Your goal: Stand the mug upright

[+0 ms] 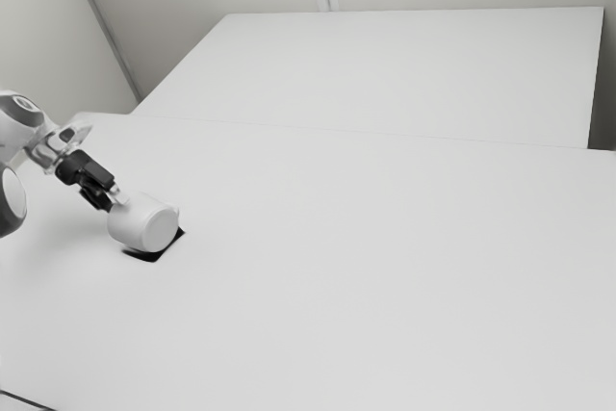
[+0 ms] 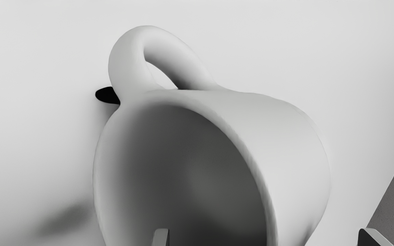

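Mug (image 1: 143,222) is tipped on its side toward nine o'clock on the table (image 1: 385,267) in the exterior view, its base facing roughly four o'clock and its mouth turned toward the gripper (image 2: 266,235), which sits at about ten o'clock from it. Your fingers are spread, one tip over the open mouth and the other out past the mug's side, so the near wall is between them but not pinched. As far as you can judge, the upright pose is still to be reached: what's left is a hold on the mug, a turn that brings its mouth up, and a release with the base flat (the handle (image 2: 125,61), jutting from its side, might snag on that turn). You'll find no brand, label or writing to read on the mug.
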`<state>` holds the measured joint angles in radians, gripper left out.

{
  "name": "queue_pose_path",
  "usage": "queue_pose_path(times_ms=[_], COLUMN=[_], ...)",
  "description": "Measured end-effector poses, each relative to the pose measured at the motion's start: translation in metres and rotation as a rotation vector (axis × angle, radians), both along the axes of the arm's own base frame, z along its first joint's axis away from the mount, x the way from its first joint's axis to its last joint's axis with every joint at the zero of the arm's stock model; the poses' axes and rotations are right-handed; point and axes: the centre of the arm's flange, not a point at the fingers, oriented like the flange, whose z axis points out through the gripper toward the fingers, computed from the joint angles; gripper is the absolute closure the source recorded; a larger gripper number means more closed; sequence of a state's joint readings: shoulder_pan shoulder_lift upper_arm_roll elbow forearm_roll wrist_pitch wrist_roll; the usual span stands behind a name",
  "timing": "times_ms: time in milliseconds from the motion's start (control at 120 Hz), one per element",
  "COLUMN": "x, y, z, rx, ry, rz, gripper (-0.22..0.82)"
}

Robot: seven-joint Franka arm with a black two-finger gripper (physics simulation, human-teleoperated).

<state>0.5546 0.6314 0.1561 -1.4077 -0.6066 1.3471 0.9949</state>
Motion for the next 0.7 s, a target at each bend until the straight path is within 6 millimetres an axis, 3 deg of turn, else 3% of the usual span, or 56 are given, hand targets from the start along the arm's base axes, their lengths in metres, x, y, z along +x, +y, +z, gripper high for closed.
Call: queue_pose_path(times_ms=[233,525,700], x=[-0.005,-0.003,0.003], y=[0.001,-0.003,-0.014], z=[-0.007,-0.003,-0.001], rx=[-0.09,-0.125,-0.172], ry=[-0.02,-0.032,-0.054], rz=[0.018,0.026,0.029], gripper=[0.03,0.54,0.69])
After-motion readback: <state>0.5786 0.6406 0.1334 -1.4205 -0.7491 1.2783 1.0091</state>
